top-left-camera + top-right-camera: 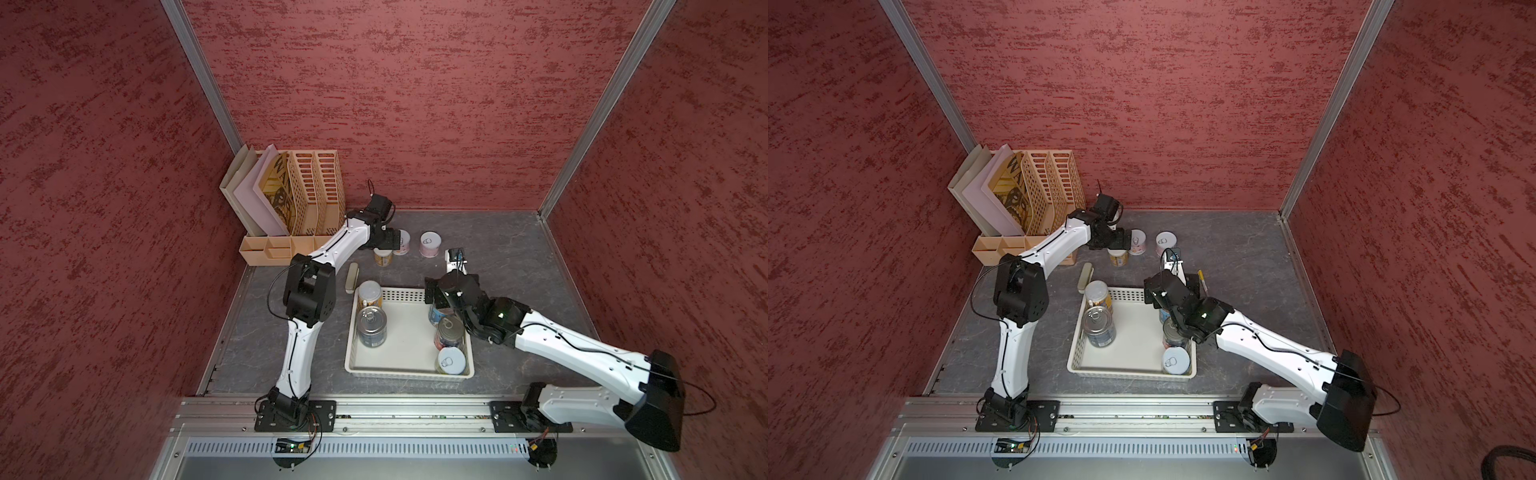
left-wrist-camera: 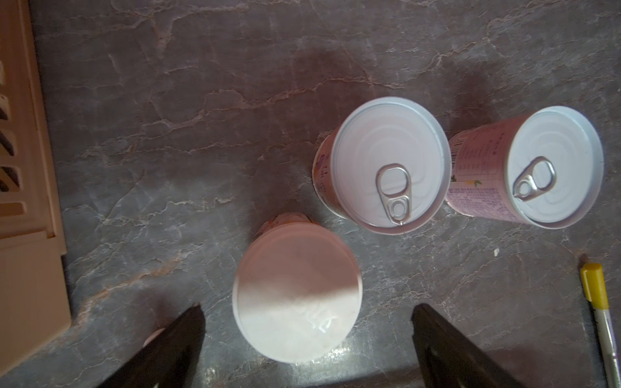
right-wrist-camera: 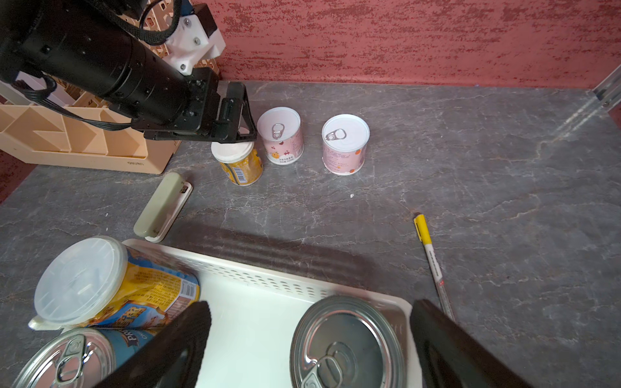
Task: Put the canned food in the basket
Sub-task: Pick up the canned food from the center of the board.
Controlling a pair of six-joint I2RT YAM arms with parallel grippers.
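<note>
Nearest the arm bases, white basket (image 1: 407,372) on the table (image 1: 519,257), already carrying five cans. Along its right side, front to back: white-lidded can (image 1: 451,361), metal-topped can (image 1: 449,332), then corner can (image 3: 346,342), bare metal top up. Along its left side: blue-label can (image 1: 371,326), then tall yellow can (image 1: 369,293) with clear lid, seemingly tilted against the far corner. Over the corner can, right fingers (image 3: 174,346) spread wide, gaps on both sides, gripping nothing.

Just past the basket's far rim, beige stapler-like bar (image 1: 352,277) off one corner and yellow-capped pen (image 3: 424,235) off the other; neither wanted.

Farther back, before the peach file rack (image 1: 316,187), three cans outside the basket, all upright: small yellow can (image 1: 383,257), inner pink can (image 1: 403,243) just beside it, outer pink can (image 1: 430,244) a little apart. Directly above the small yellow can, left fingers (image 2: 174,346), open, touching nothing. Sits centred between the two fingers, plain white lid up, long axis vertical, lid edge reaching slightly past the tips toward the back wall. Looks ready for a straight drop and a squeeze across the round side. Nearer by far to the left arm; right arm well apart, over the basket. Worth minding: inner pink can, toward the back and the robot's right, close enough to catch a descending finger.
</note>
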